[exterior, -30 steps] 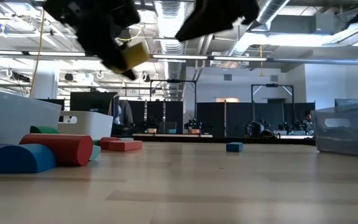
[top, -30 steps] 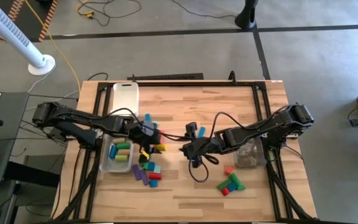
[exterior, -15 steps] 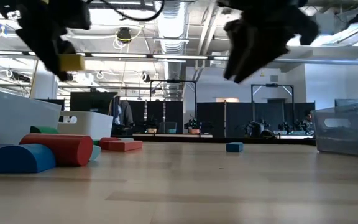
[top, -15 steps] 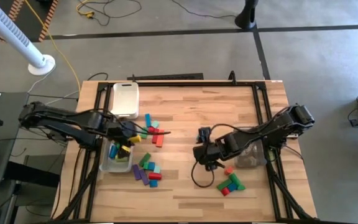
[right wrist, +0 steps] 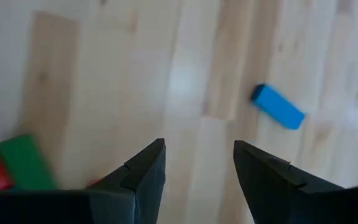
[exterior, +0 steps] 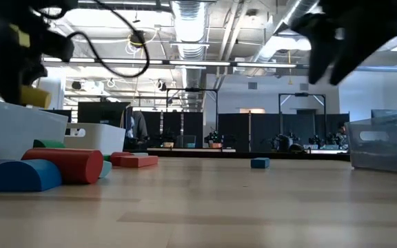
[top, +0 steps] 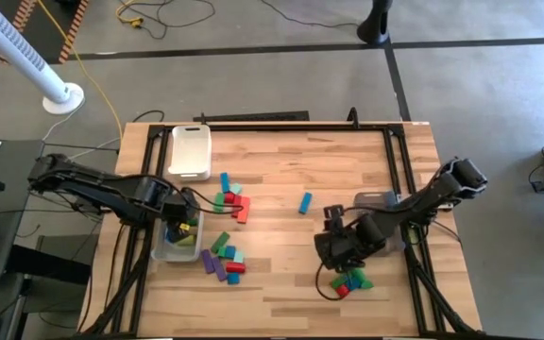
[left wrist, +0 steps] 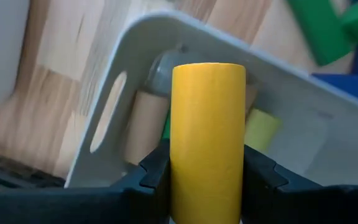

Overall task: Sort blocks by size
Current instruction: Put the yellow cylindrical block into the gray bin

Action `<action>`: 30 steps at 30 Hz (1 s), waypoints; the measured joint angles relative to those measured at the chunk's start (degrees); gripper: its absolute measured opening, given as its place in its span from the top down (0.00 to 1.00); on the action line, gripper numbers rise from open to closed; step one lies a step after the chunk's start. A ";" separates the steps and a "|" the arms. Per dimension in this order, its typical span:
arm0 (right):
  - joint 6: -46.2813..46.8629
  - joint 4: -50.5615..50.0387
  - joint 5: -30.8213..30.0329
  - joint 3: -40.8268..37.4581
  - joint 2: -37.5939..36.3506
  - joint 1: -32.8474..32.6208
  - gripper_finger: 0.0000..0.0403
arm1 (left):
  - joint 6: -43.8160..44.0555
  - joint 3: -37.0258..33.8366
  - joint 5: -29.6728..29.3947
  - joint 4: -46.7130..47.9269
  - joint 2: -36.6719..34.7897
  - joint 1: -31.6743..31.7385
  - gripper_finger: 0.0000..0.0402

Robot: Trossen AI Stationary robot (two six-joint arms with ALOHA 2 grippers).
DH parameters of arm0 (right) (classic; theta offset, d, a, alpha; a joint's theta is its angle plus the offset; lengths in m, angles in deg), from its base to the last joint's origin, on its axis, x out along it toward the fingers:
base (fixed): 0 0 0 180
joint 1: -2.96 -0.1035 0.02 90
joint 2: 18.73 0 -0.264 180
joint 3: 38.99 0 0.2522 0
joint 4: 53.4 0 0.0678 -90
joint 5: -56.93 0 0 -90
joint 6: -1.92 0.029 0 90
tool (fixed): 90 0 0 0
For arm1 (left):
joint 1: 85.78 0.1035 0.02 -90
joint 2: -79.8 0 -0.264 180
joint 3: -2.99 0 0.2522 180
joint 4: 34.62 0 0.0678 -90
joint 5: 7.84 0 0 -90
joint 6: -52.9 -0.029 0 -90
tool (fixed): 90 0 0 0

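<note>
The left gripper (left wrist: 207, 180) clamps a smooth yellow cylinder (left wrist: 207, 137) over the clear plastic bin (top: 163, 250) (other blocks lie inside), while the right gripper (right wrist: 197, 165), fingers apart, hovers over pale wood-grain table (top: 281, 161).

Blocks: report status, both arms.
Left gripper shut on yellow cylinder, over the clear bin. Right gripper open, empty, above bare table beside the red-green pile. Nothing in the way.
</note>
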 joint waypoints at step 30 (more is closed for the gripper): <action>32.05 -11.48 4.66 -0.22 -0.06 -12.31 0.39 | 2.61 -5.38 -2.50 -3.54 0.00 0.00 0.64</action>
